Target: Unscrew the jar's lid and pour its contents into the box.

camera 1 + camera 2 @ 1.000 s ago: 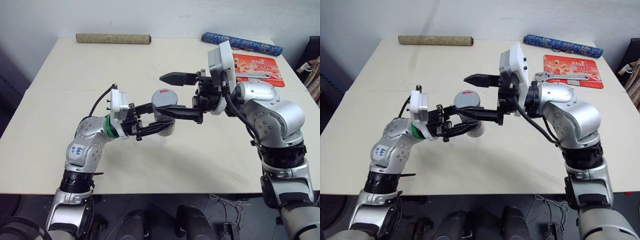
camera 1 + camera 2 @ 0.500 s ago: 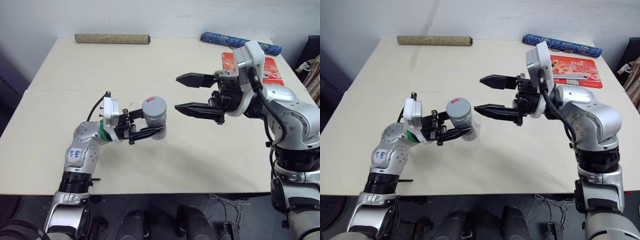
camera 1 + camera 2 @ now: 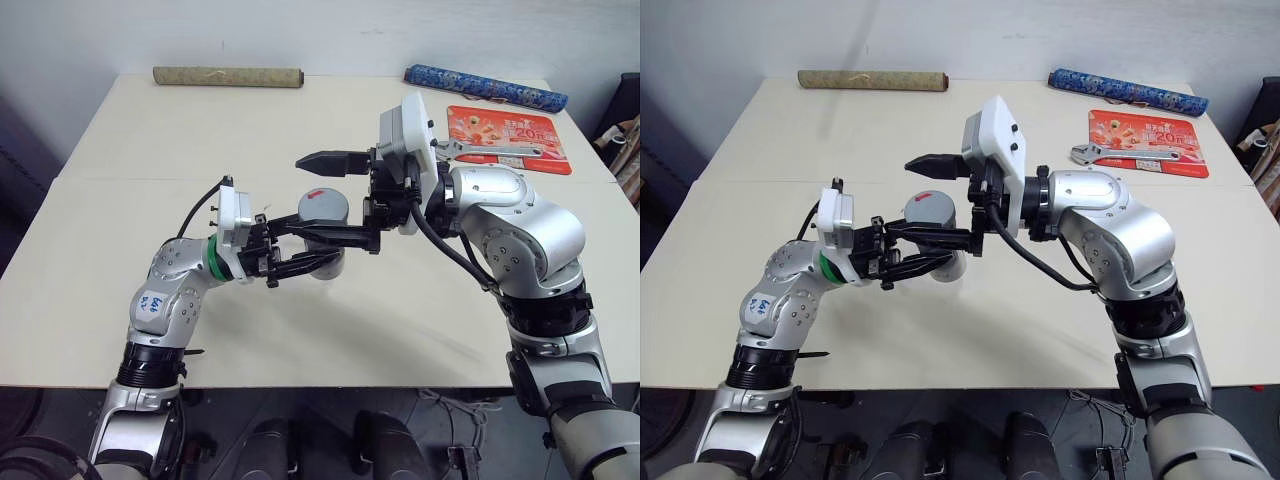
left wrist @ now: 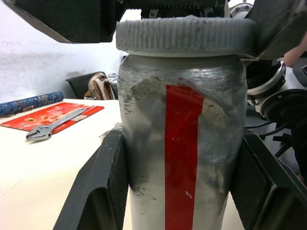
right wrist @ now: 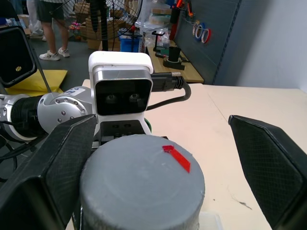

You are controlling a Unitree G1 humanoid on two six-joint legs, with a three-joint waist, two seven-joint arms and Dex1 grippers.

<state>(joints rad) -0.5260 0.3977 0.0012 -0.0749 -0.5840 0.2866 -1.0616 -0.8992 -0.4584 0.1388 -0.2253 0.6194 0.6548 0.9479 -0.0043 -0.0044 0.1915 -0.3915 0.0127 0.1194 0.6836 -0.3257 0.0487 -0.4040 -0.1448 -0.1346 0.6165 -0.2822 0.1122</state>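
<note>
My left gripper (image 3: 316, 248) is shut on the jar (image 4: 180, 158), a clear cylinder with a red stripe, and holds it upright above the table. Its black fingers (image 4: 103, 191) press the jar's body from both sides. On top sits the silver-grey lid (image 3: 323, 205) with a small red mark (image 5: 176, 157). My right gripper (image 3: 297, 197) reaches in from the right and stands open. One of its fingers (image 5: 43, 177) is on each side of the lid, which lies between them. The contents show grey through the jar's wall. The box is out of view.
A red mat (image 3: 508, 138) with a wrench on it lies at the table's back right. Behind it is a blue roll (image 3: 485, 88), and a brown roll (image 3: 227, 76) lies at the back left. A person stands far off in the right wrist view.
Half a second ago my right gripper stood apart to the right of the jar. It has swung back left and straddles the lid again, still open. The left gripper keeps its grip.
</note>
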